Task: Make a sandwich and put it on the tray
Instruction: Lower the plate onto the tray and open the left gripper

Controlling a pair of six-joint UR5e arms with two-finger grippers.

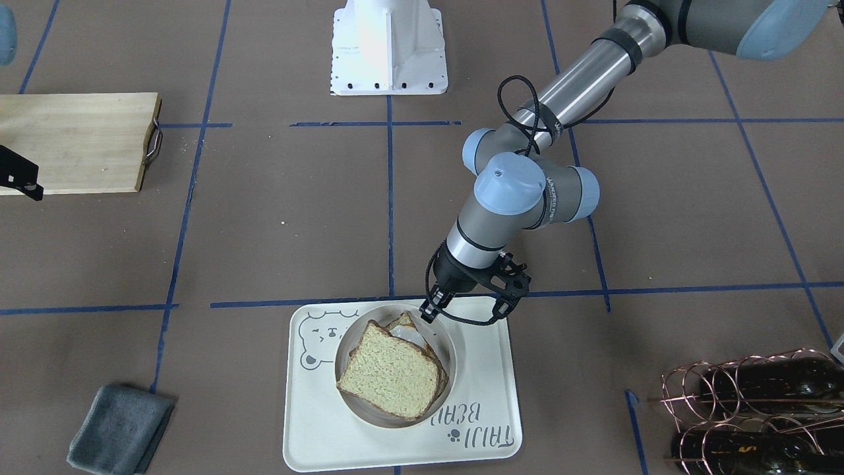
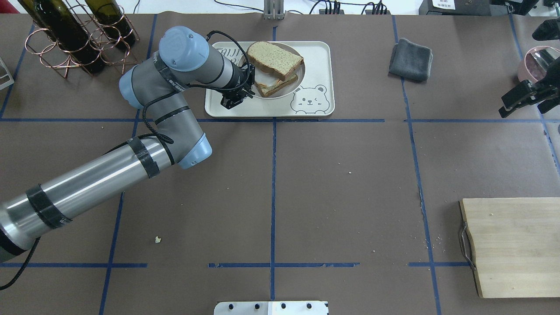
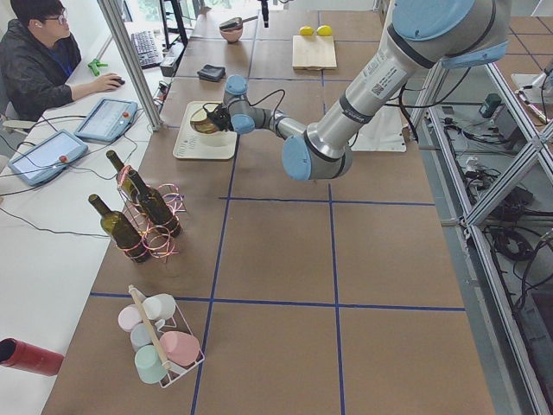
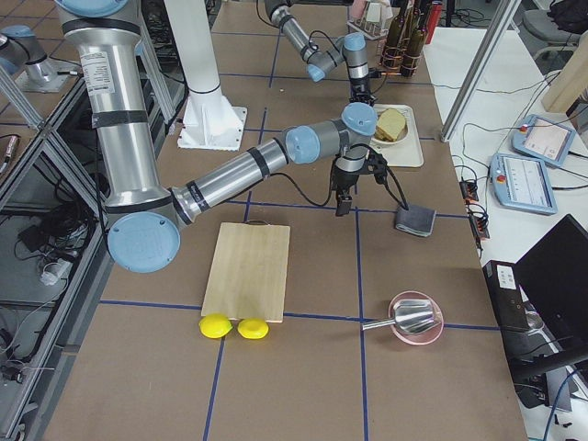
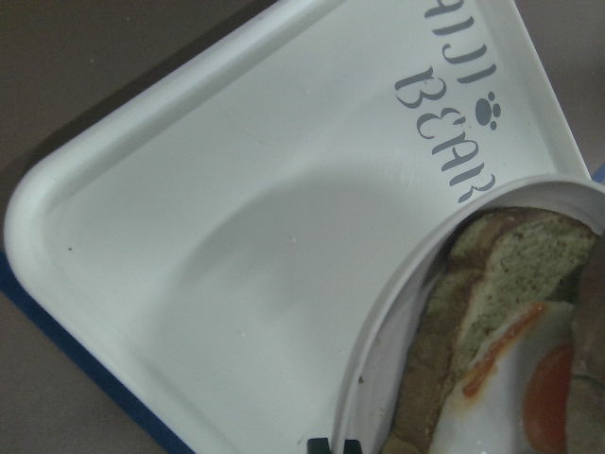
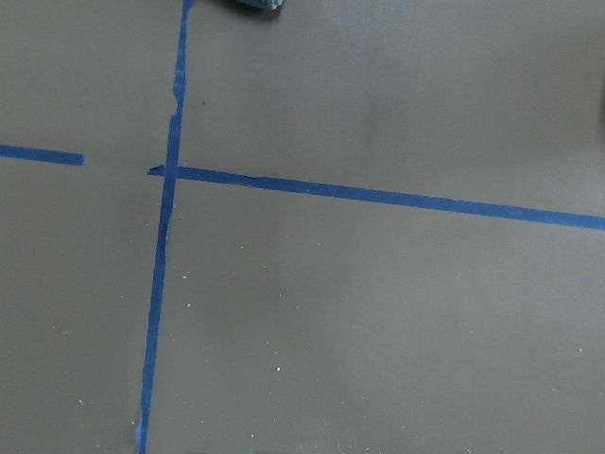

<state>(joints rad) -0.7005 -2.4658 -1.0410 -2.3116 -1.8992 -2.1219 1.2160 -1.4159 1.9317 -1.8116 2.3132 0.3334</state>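
Observation:
The sandwich (image 1: 389, 379) is two tan bread slices with a white fried egg (image 5: 529, 397) with an orange yolk between them, the top slice shifted off the lower one. It lies on a small round white plate (image 1: 452, 349) that stands on the cream bear tray (image 1: 488, 343). The tray also shows in the overhead view (image 2: 317, 57). My left gripper (image 1: 432, 310) is at the plate's near rim; in the left wrist view its fingertips (image 5: 321, 443) are pressed together at that rim (image 5: 378, 322). My right gripper (image 2: 523, 98) hangs over bare table at the far right, empty, jaws apart.
A wooden board (image 2: 516, 245) with a metal handle lies on my right side. A grey cloth (image 2: 411, 59) lies right of the tray. A copper rack with wine bottles (image 2: 74, 35) stands left of the tray. Two lemons (image 4: 234, 327) and a pink bowl (image 4: 415, 320) lie beyond the board.

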